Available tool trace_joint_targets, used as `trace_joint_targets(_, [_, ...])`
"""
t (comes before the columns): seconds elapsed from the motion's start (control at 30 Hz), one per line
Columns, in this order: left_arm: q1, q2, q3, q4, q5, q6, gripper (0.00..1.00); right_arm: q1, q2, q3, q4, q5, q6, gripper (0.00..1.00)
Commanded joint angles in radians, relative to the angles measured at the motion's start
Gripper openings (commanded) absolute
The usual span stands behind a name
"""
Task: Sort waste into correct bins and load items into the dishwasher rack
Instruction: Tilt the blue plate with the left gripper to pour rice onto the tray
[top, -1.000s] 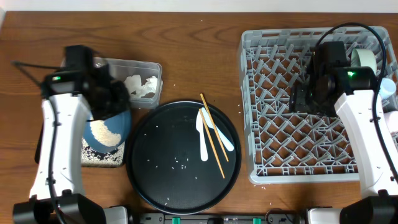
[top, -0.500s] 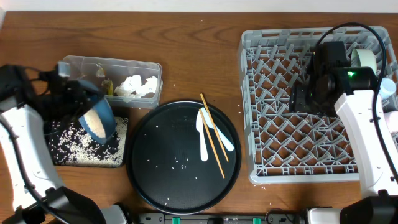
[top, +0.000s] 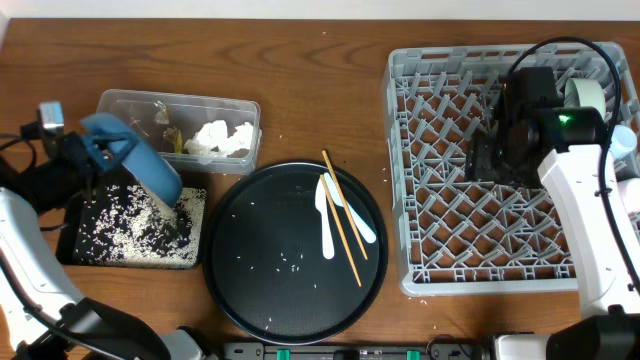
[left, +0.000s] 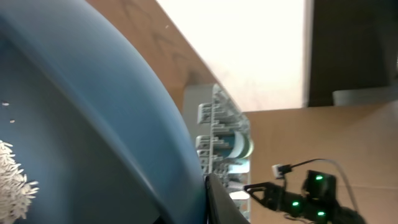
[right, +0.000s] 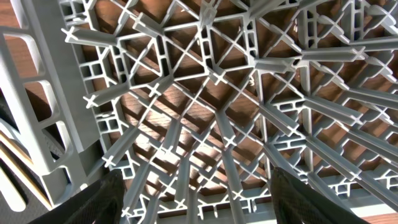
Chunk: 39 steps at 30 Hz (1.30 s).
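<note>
Over the black tray (top: 66, 246), the left pincer (top: 100, 153) gripped the tilted dark-blue dish (top: 140, 166), whose rice (top: 150, 226) might overshoot onto the worktop (top: 300, 90); right pincer (right: 196, 200) gaped empty.

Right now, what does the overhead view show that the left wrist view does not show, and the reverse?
Only the overhead: the flat black tray strewn with rice, the clear tub holding napkins, and the round black tray with spoons and chopsticks.
Only the left wrist: the inside of the blue dish, seen close up, with grains clinging to it.
Both: the blue dish, the grey rack and the right arm.
</note>
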Motion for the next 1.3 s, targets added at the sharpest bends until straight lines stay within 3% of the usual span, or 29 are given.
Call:
trace_joint_targets(0.0, [0.043, -0.006, -0.004, -0.004, 0.1, 0.006, 0.06, -0.01, -0.016, 0.003, -0.005, 0.007, 0.012, 0.71])
trace_joint_targets(0.7, [0.097, -0.006, -0.008, -0.018, 0.128, 0.006, 0.06, -0.01, -0.016, 0.003, -0.006, 0.007, 0.012, 0.7])
trace_joint_targets(0.8, [0.097, -0.006, -0.008, -0.018, 0.044, 0.003, 0.06, -0.01, -0.016, 0.003, -0.006, 0.007, 0.012, 0.7])
trace_joint_targets(1.0, [0.097, -0.006, -0.008, -0.018, -0.164, -0.16, 0.06, -0.01, -0.016, 0.003, -0.006, 0.007, 0.012, 0.7])
trace_joint_targets(1.07, [0.097, -0.006, -0.008, -0.035, -0.072, -0.157, 0.06, -0.01, -0.016, 0.003, -0.007, 0.007, 0.012, 0.7])
trace_joint_targets(1.17, [0.097, -0.006, -0.008, -0.073, 0.223, 0.025, 0.06, -0.01, -0.016, 0.003, -0.015, 0.008, 0.012, 0.7])
trace_joint_targets(1.27, [0.102, -0.005, -0.008, -0.058, 0.212, 0.036, 0.06, -0.01, -0.016, 0.003, -0.024, 0.008, 0.012, 0.7])
